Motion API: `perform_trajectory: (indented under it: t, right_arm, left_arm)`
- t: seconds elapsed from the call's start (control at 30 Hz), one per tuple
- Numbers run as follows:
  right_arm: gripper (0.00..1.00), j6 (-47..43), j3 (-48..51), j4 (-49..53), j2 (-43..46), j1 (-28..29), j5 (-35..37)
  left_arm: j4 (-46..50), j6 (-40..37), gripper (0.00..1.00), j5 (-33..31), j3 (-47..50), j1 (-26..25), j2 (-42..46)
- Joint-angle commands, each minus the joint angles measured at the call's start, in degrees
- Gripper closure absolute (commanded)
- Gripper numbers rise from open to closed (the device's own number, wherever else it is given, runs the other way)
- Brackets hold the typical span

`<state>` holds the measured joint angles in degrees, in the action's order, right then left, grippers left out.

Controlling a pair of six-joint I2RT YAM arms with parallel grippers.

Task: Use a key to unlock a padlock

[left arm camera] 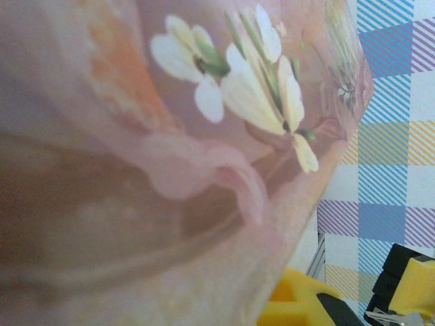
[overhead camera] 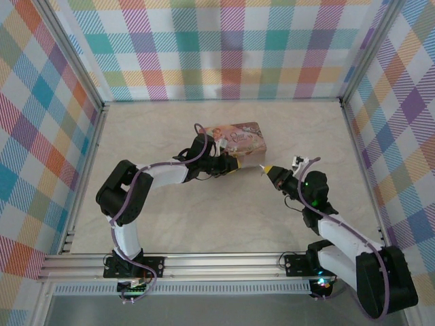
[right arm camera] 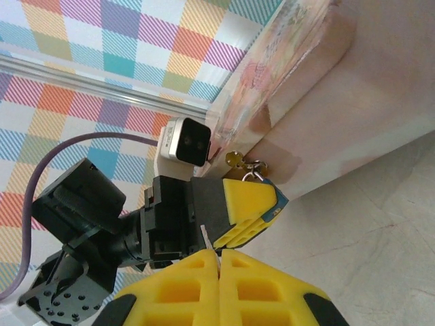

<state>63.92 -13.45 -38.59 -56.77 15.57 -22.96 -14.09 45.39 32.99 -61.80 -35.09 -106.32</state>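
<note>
The blue padlock (right arm camera: pixel 276 202) hangs by its thin shackle (right arm camera: pixel 253 174) from the brass latch of the flower-patterned pink tin (overhead camera: pixel 238 139). My left gripper (right arm camera: pixel 255 204) is shut on the padlock's body, at the tin's near side (overhead camera: pixel 230 167). My right gripper (right arm camera: pixel 219 255) is shut on the key (right arm camera: pixel 206 236), a thin pale sliver sticking out between its yellow pads. It sits just right of the left gripper (overhead camera: pixel 265 169), a short gap from the padlock. In the left wrist view the tin (left arm camera: pixel 170 136) is pressed close and blurred.
The tin sits mid-table on the pale marbled surface (overhead camera: pixel 224 217). Plaid walls (overhead camera: pixel 224 47) and metal rails enclose the back and both sides. The left wrist camera (right arm camera: pixel 185 141) sits close by the tin's corner.
</note>
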Motion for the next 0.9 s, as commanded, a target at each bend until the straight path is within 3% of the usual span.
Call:
perform_trajectory:
  t: [0.0,0.53,0.7,0.87]
  right_arm:
    - [1.00,1.3,0.5,-7.2,-3.6,1.0,1.8]
    - [1.00,7.0,0.2,-30.5,-27.3,3.8,1.9]
    - [1.00,10.4,0.2,-42.0,-35.9,4.1,1.3]
    - [1.00,9.2,-1.4,-42.1,-38.8,6.4,1.6]
  left_arm:
    - [-4.2,1.5,0.89,2.9,-0.3,0.4,3.0]
    - [-6.2,3.1,0.89,3.1,-0.2,0.6,2.8]
    - [-6.4,3.3,0.89,3.6,-0.3,0.6,3.0]
    - [-7.0,3.6,0.89,3.8,0.0,0.7,3.0]
